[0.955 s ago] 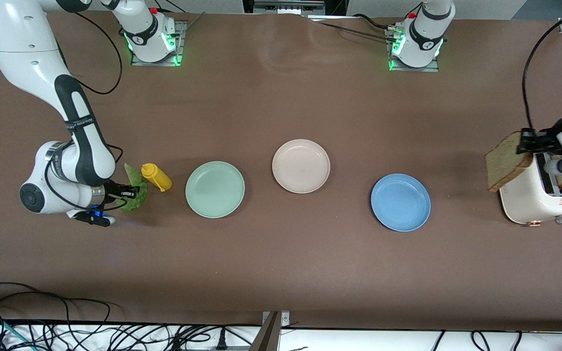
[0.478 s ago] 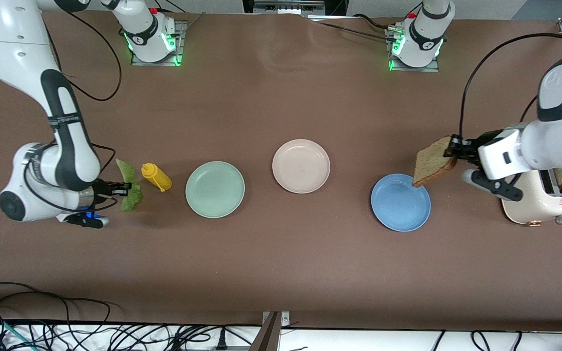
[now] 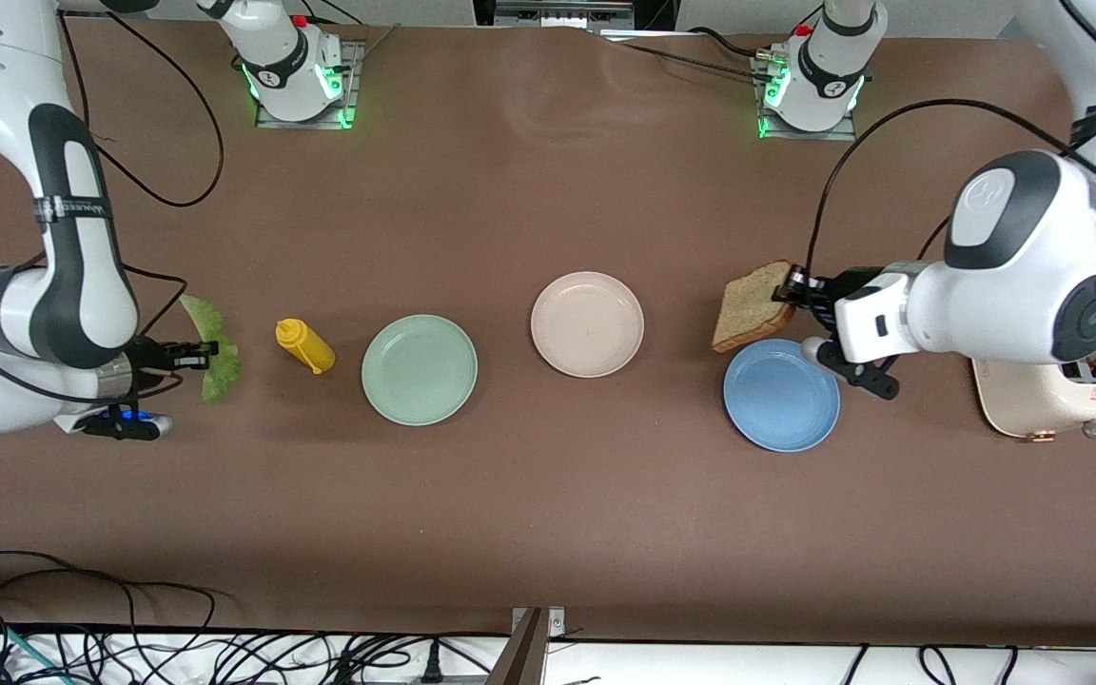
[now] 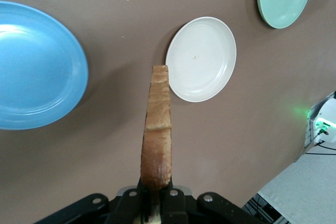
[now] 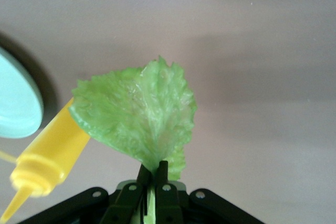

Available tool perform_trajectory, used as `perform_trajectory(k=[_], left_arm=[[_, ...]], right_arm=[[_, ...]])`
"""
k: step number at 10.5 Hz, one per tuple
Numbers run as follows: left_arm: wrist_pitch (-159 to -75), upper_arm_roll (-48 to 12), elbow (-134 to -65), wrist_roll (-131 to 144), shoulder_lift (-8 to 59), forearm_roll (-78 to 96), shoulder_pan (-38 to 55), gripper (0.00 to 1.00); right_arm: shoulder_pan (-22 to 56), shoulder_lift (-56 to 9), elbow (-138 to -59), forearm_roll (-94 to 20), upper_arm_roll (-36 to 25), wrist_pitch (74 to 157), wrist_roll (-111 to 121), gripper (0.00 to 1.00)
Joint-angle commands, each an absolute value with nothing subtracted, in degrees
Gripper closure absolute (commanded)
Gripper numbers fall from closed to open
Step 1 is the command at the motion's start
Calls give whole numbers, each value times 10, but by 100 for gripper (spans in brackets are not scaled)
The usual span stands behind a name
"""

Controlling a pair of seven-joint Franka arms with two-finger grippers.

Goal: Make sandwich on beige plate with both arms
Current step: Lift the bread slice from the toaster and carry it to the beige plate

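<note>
Beige plate (image 3: 587,323) between mint plate (image 3: 420,369), blue plate (image 3: 781,395)

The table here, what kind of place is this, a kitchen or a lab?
Most likely a robot lab set up as a mock kitchen. Two arm bases are bolted to a brown-covered table, loose cables trail along its edge, and a toaster and three plates sit out as props.

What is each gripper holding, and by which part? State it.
Left gripper: bread slice, pinched at one edge, above the table by the blue plate. Right gripper: lettuce leaf, by its stem end.
</note>
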State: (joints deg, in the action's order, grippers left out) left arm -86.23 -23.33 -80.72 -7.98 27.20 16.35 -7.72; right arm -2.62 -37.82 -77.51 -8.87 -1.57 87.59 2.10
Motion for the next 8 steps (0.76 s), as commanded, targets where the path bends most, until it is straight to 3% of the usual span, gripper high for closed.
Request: perform_trajectory(k=[1,8], left_arm=[[-874,-230,-789,-75,289,199,-62,100],[-945,-229,-792,-83,352,341,-33,100]], right_arm=[[-29,-366,-741,-79,-12,830,27,100],[-21,-324,-733,-86,-6,792,13,100]])
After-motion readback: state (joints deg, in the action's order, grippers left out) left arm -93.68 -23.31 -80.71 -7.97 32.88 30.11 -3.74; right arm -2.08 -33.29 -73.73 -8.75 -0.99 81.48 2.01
